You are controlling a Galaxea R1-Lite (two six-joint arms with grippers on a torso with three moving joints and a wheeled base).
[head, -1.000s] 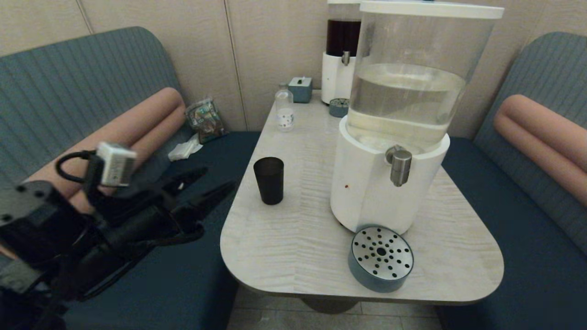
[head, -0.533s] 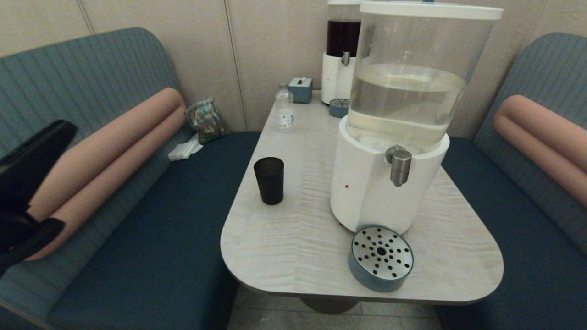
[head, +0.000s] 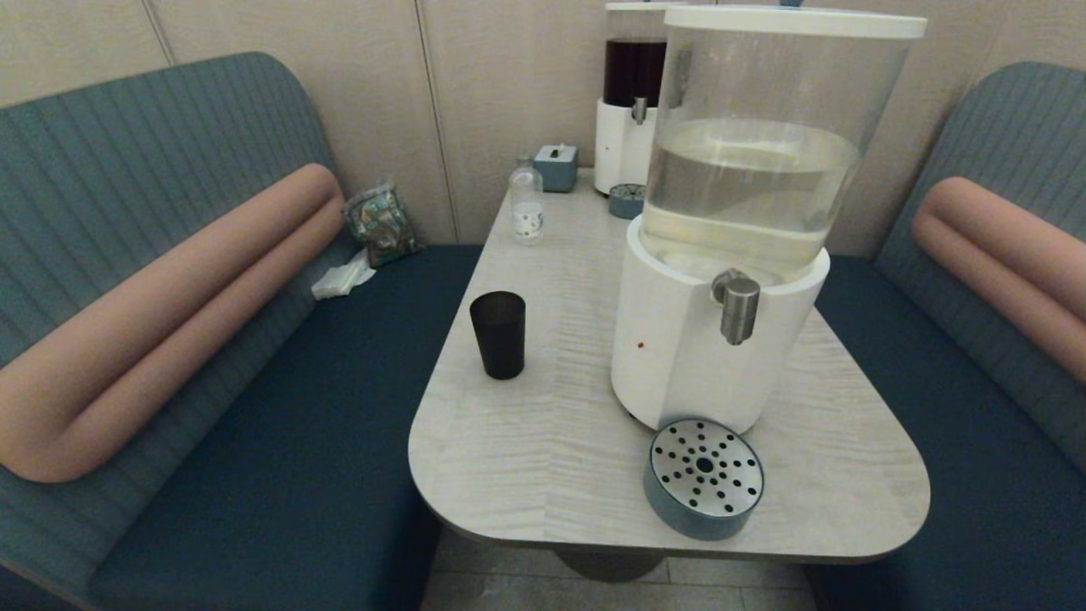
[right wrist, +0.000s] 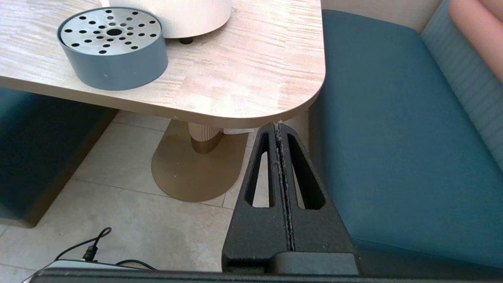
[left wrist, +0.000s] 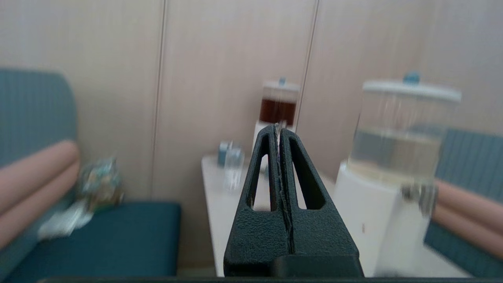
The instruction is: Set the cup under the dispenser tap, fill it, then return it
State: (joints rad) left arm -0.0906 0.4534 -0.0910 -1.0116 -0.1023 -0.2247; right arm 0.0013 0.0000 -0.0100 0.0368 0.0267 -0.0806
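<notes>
The dark tumbler cup [head: 498, 333] stands upright on the pale table [head: 543, 441], to the left of the large dispenser [head: 721, 255]. The brushed-steel dispenser tap [head: 740, 310] juts from its white base, above the round drip tray [head: 704, 478]. Neither arm shows in the head view. My left gripper [left wrist: 278, 129] is shut and empty, off the table's left side and pointing toward the dispensers; the cup is hidden from it. My right gripper [right wrist: 278, 125] is shut and empty, parked low beside the table's near right corner.
A small clear bottle [head: 527, 204], a blue-grey box [head: 556, 165] and the smaller dispenser with dark red liquid [head: 629, 102] stand at the table's far end. Blue benches [head: 280, 441] flank the table. A packet [head: 380, 222] lies on the left bench.
My left arm has pulled back leftward, away from the cup, and left the head view entirely. The cup stays where it stood.
</notes>
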